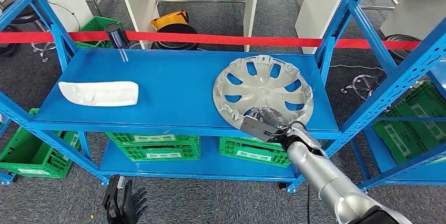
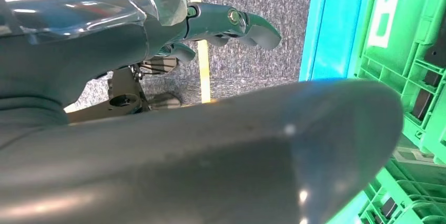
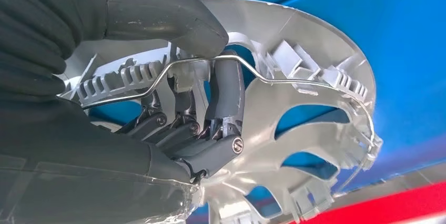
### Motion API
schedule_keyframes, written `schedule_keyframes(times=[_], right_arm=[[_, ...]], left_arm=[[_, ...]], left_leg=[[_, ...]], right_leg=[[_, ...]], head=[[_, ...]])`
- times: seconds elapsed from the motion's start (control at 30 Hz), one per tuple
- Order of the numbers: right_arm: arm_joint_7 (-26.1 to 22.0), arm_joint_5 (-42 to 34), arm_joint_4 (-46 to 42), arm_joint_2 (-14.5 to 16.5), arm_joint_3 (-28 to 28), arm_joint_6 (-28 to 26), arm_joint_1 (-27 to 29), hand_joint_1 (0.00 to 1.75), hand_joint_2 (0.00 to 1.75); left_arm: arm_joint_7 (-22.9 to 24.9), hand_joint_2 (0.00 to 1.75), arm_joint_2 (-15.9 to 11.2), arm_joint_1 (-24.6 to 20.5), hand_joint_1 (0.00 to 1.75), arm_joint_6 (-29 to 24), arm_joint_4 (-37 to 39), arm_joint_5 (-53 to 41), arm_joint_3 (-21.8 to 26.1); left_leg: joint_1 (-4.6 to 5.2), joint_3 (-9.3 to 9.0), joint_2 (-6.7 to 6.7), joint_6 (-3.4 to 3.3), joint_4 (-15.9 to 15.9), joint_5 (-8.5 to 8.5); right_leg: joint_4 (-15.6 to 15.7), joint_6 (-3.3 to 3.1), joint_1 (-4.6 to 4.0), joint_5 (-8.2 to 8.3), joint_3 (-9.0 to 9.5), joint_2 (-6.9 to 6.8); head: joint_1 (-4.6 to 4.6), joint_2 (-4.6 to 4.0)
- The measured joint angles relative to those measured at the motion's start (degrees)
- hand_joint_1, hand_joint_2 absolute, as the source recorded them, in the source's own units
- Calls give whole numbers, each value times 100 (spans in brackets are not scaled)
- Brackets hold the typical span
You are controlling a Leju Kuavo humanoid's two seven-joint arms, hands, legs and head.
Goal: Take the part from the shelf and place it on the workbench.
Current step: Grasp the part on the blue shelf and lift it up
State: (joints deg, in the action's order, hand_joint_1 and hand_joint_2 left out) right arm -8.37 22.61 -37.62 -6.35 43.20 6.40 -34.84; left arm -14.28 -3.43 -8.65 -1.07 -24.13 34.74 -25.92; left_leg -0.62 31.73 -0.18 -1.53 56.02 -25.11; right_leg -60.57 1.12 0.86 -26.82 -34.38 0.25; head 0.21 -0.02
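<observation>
While the wheel cover (image 1: 263, 91) lies face down on the right of the blue shelf (image 1: 173, 90), the right hand (image 1: 265, 126) curls its fingers (image 3: 223, 98) and thumb around the near rim, probably to lift it. Beside the leg, the left hand (image 1: 123, 205) hangs low, holding nothing, fingers apart.

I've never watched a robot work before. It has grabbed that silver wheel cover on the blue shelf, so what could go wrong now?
The right hand grips the wheel cover only at its near rim, thumb over the thin wire ring, so the cover may tilt or slip when lifted. That wire might also bend or pop loose. The blue upright stands close on the right, so a wide swing could knock the cover against it.
</observation>
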Motion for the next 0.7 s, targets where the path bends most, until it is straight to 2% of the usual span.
schedule_keyframes(times=[0.03, 0.07, 0.13, 0.2, 0.23, 0.3, 0.33, 0.37, 0.4, 0.43, 0.5, 0.53, 0.57, 0.67, 0.7], right_arm=[[3, 20, -116, -22, -21, -33, 12, 175, 175], [5, 47, -240, -44, -42, -71, 28, 175, 175], [20, 136, -538, -91, -103, -169, 66, 175, 175], [51, 264, -904, -157, -198, -283, 89, 175, 175], [64, 350, -1109, -195, -253, -356, 91, 175, 175], [76, 548, -1504, -284, -356, -516, 100, 175, 175], [80, 644, -1689, -330, -399, -593, 110, 175, 175], [83, 731, -1858, -372, -435, -654, 121, 175, 175], [85, 817, -2028, -411, -468, -702, 131, 175, 175], [91, 902, -2191, -445, -498, -740, 137, 175, 175], [120, 1093, -2518, -501, -553, -803, 135, 175, 175], [138, 1198, -2660, -528, -573, -831, 133, 175, 175], [154, 1298, -2790, -555, -584, -857, 134, 175, 175], [172, 1534, -3124, -635, -598, -908, 149, 175, 175], [170, 1587, -3233, -664, -605, -929, 147, 175, 175]], left_arm=[[3, 0, 2, 1, 0, 3, 0, 0, 4], [5, 0, 4, 6, 0, 5, 1, 1, 9], [8, 0, 5, 27, 0, 6, 2, 1, 14], [6, 0, 12, 57, 0, 4, 2, 2, 15], [3, 0, 14, 68, 0, 2, 2, 2, 15], [-4, 0, 17, 89, 0, -5, 5, 2, 14], [-7, 0, 19, 103, 0, -7, 8, 2, 13], [-8, 0, 23, 118, 0, -6, 11, 4, 12], [-10, 0, 27, 131, 0, -4, 14, 7, 11], [-14, 0, 29, 139, 0, -2, 17, 10, 10], [-25, 0, 27, 144, 0, 7, 24, 24, 10], [-31, 0, 26, 143, 0, 13, 28, 36, 9], [-36, 0, 25, 145, 0, 18, 33, 47, 8], [-50, 0, 32, 160, 0, 46, 46, 67, 6], [-56, 0, 37, 163, 0, 60, 49, 70, 6]], left_leg=[[17, 20, -2, 15, 9, -1], [29, 41, -2, 34, 15, 0], [30, 73, -1, 85, 23, 1], [10, 157, 2, 149, 161, -104], [0, 273, 5, 182, 394, -244], [-13, 650, 10, 234, 1170, -605], [-15, 837, 11, 247, 1536, -722], [-16, 952, 11, 251, 1736, -737], [-16, 961, 11, 244, 1702, -637], [-15, 857, 11, 224, 1435, -441], [1, 504, 13, 150, 630, -21], [12, 361, 15, 112, 321, 84], [26, 285, 15, 81, 154, 112], [27, 250, 9, 18, 40, 94], [15, 233, 8, -11, 5, 112]], right_leg=[[266, -26, -18, 96, 116, -1], [385, -54, -32, 139, 157, -1], [394, -101, -30, 164, 137, -2], [410, -148, 2, 181, 136, -1], [419, -172, 19, 186, 139, 0], [417, -201, 10, 180, 135, 0], [415, -206, 4, 177, 134, 0], [413, -210, -2, 172, 136, 2], [412, -215, -7, 167, 143, 5], [411, -220, -11, 161, 154, 11], [408, -216, -37, 147, 164, 24], [404, -205, -54, 141, 153, 29], [400, -186, -68, 141, 132, 31], [387, -116, -74, 136, 79, 27], [303, -105, -70, 85, 32, 23]], head=[[-1, 0], [-4, 0], [-4, 0], [-10, 0], [-13, 0], [-18, 0], [-17, 0], [-18, 0], [-18, 0], [-19, 0], [-17, 0], [-16, 0], [-16, 0], [-15, 0], [-13, 0]])
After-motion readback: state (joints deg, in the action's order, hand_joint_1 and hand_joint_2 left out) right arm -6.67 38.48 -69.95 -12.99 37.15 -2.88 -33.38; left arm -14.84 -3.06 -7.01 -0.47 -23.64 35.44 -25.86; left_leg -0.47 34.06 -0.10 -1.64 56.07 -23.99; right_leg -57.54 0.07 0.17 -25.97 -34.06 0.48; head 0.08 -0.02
